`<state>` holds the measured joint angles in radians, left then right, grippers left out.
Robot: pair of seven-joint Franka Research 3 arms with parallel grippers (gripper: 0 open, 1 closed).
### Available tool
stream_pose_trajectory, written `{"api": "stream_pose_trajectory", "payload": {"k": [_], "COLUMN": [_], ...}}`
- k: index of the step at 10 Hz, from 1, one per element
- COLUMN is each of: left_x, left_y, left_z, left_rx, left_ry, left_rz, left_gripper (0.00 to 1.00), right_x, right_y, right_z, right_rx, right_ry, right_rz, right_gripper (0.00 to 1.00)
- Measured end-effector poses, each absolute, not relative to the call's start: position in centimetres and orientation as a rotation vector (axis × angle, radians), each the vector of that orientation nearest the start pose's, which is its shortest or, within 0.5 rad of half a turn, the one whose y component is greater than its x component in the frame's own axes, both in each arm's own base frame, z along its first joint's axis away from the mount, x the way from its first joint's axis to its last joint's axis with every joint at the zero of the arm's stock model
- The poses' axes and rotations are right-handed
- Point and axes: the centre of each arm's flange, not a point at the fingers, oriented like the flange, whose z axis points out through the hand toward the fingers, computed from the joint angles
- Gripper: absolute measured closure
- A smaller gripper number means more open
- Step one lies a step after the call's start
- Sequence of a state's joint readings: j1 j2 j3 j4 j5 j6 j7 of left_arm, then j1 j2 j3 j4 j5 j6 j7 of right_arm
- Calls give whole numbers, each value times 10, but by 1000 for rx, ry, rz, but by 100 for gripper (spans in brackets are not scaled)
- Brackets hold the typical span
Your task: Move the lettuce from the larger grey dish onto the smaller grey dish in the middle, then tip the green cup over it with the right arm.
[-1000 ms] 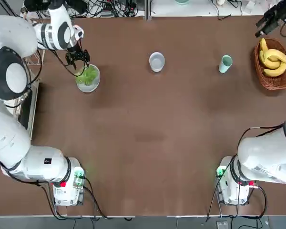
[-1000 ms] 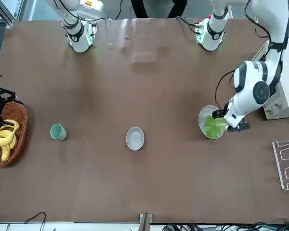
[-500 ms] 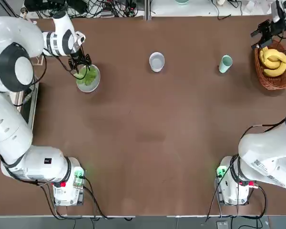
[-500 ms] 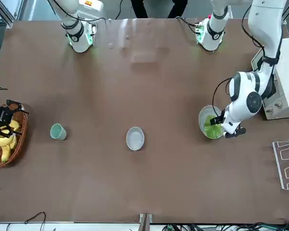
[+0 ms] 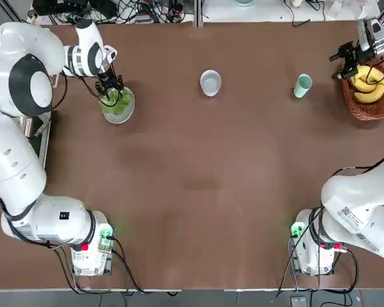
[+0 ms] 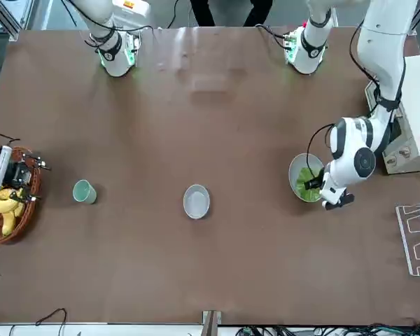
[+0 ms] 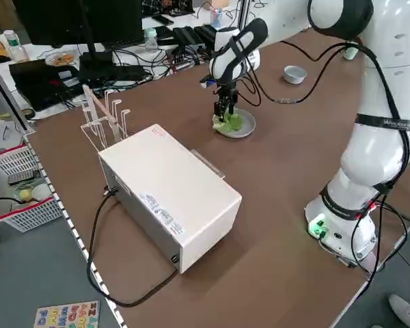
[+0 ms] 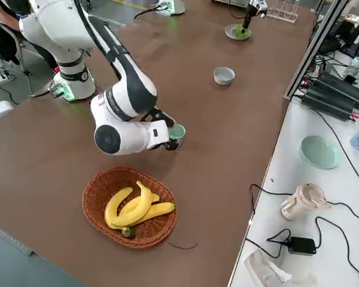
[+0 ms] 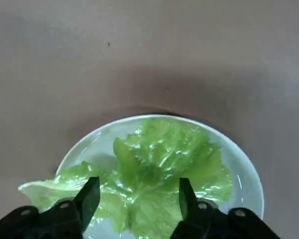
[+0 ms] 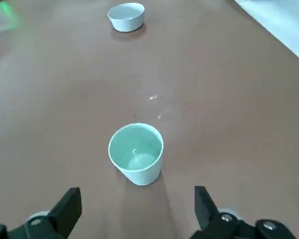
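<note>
The left hand [image 9: 137,211], fingers apart, sits over the crinkled lettuce [image 9: 159,169] on the flat grey plate [image 9: 246,172]. One leaf overhangs the rim, so a careless close could catch only that edge, and the bunch might tear or slip on the way across. Reaching too low could pinch the plate and drag it along the surface [image 5: 179,179]

The right hand [image 10: 138,199] is wide and holds nothing, near the basket of bananas [image 8: 131,209]; the mint-green cup [image 10: 136,153] stands upright, apart from it. A push from one finger could topple the cup (it looks light). The small grey bowl [image 5: 210,83] waits between plate and cup, and it is narrow, so leaves placed off-centre could spill over its side, and a hasty tip might miss them
</note>
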<state>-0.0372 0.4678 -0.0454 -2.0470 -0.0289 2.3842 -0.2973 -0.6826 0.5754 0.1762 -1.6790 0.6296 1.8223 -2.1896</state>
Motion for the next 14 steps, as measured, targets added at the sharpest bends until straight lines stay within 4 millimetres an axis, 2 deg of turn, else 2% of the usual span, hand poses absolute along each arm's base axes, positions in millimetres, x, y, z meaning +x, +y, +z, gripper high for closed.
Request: {"api": "stream_pose_trajectory", "payload": {"k": [1,4,5,7,9,10,11,12,14], "left_x": [580,578,577,579,590,599,610,620,627], "left_y": [-48,-48,-48,-48,-54,-65,-86,-117,-177], "left_z": [198,198,198,209,249,281,316,349,390], "left_rx": [-3125,-3118,-3107,-3090,-3061,-3044,-3042,-3065,-3125], "left_ry": [-382,-385,-379,-405,-464,-506,-571,-664,-844], "left_rz": [214,248,269,294,352,382,379,348,323], "left_gripper": [36,81,89,96,96,96,96,96,96], "right_x": [579,587,592,595,595,594,592,590,588], "right_y": [-279,-279,-276,-270,-270,-272,-275,-277,-276], "right_z": [251,235,232,223,218,217,215,211,200], "right_rx": [-1918,-1899,-1886,-1866,-1856,-1857,-1859,-1859,-1842], "right_ry": [-1606,-1643,-1661,-1670,-1658,-1651,-1644,-1630,-1576], "right_rz": [-747,-790,-806,-822,-837,-844,-846,-849,-888], "right_gripper": [0,0,0,0,0,0,0,0,0]}}
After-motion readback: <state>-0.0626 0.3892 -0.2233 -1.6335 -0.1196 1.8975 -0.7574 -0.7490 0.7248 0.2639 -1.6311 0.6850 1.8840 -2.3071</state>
